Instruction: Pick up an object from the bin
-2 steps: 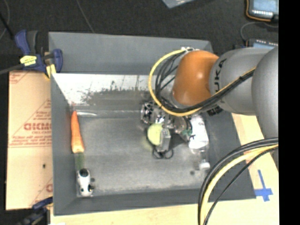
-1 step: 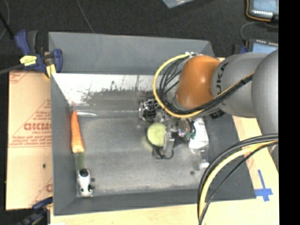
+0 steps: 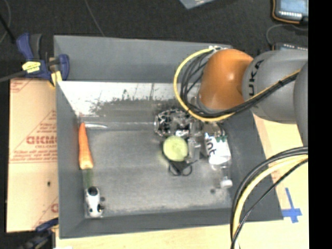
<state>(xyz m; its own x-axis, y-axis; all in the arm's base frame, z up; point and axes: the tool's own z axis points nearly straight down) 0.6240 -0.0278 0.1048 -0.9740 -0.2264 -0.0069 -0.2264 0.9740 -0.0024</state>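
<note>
Right of centre, the gripper (image 3: 181, 135) hangs over a green ball (image 3: 175, 148); whether it grips cannot be told. A carrot (image 3: 84, 147) lies at the left.

The one camera looked down on the grey metal bin (image 3: 129, 191) from above and somewhat to one side, so that the floor and the far and left walls lay open to it. It sat close enough that the bin took up most of the frame. The arm (image 3: 275, 87) crossed the frame's right side, over the bin's right part
</note>
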